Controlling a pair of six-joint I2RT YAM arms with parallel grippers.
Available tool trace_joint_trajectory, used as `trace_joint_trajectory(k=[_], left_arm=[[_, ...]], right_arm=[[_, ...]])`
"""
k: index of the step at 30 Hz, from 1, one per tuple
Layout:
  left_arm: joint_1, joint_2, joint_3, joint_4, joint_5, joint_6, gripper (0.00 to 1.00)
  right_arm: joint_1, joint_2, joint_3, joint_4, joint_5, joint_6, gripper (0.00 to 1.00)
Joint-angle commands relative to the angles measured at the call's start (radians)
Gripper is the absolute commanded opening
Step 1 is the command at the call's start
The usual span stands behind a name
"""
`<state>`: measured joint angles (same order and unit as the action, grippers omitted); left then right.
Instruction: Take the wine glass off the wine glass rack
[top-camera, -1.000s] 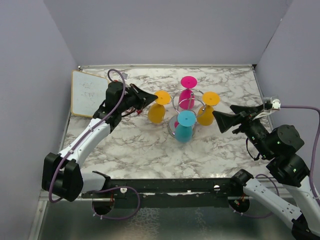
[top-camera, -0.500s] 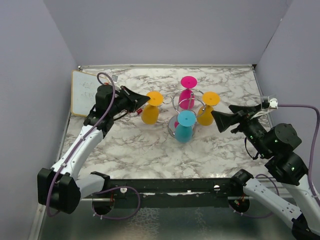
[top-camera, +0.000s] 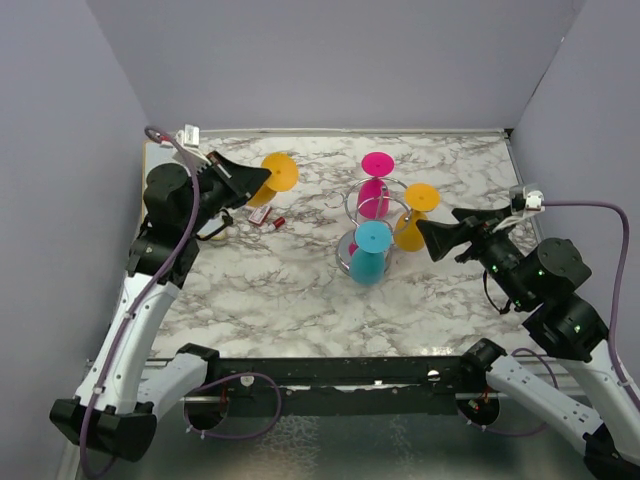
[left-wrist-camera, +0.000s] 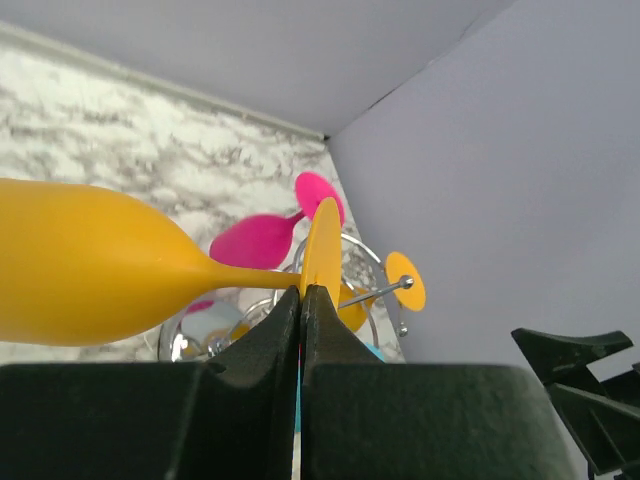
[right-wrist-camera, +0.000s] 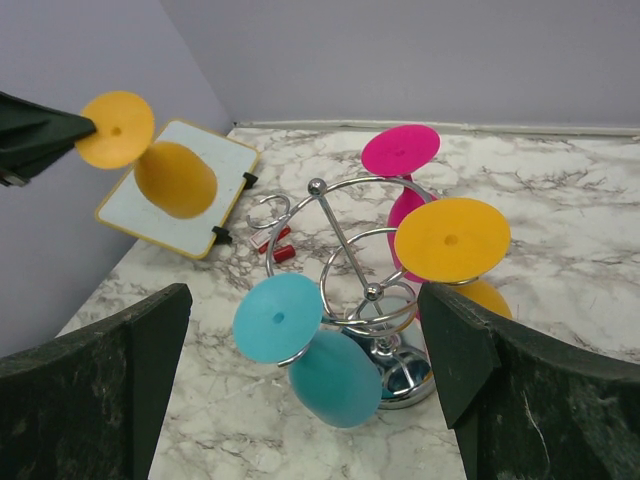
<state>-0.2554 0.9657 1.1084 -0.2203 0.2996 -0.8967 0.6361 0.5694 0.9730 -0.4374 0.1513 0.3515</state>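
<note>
The chrome wine glass rack (top-camera: 372, 212) stands mid-table; it also shows in the right wrist view (right-wrist-camera: 335, 240). It holds a pink glass (top-camera: 376, 163), a teal glass (top-camera: 372, 240) and a yellow glass (top-camera: 420, 198). My left gripper (top-camera: 262, 177) is shut on the foot disc of another yellow wine glass (left-wrist-camera: 90, 265), held in the air to the left of the rack and clear of it. This glass also shows in the right wrist view (right-wrist-camera: 175, 178). My right gripper (top-camera: 440, 232) is wide open and empty, just right of the rack, facing it (right-wrist-camera: 305, 330).
A white board with a yellow rim (right-wrist-camera: 225, 165) lies at the far left, with a red marker (top-camera: 265, 217) beside it. Grey walls close in the left, back and right sides of the marble table (top-camera: 300, 290).
My left gripper has carried the yellow glass away from the rack, up and a little to the left. The right gripper has edged slightly toward the rack.
</note>
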Motion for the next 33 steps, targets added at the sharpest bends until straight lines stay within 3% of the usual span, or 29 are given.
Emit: trace_joint_trajectory(k=[1, 9, 15, 21, 26, 33], left_arm=[[0.005, -0.066, 0.076, 0.113, 0.045, 0.223, 0.00], [0.006, -0.080, 0.130, 0.317, 0.328, 0.273, 0.00], [0.002, -0.078, 0.104, 0.528, 0.496, 0.141, 0.00], [-0.010, -0.102, 0.095, 0.586, 0.573, 0.095, 0.00], [-0.021, -0.118, 0.084, 0.645, 0.619, 0.056, 0.00], [-0.024, -0.151, 0.086, 0.647, 0.679, 0.057, 0.00]], right_arm=[[0.008, 0.003, 0.026, 0.037, -0.001, -0.019, 0.98], [0.008, 0.034, 0.040, 0.049, -0.052, -0.020, 0.98], [0.008, 0.089, 0.084, 0.064, -0.160, -0.023, 0.98], [0.008, 0.182, 0.146, 0.146, -0.381, 0.033, 0.99], [0.008, 0.369, 0.270, 0.229, -0.604, 0.110, 0.97], [0.007, 0.573, 0.433, 0.338, -0.768, 0.106, 0.95]])
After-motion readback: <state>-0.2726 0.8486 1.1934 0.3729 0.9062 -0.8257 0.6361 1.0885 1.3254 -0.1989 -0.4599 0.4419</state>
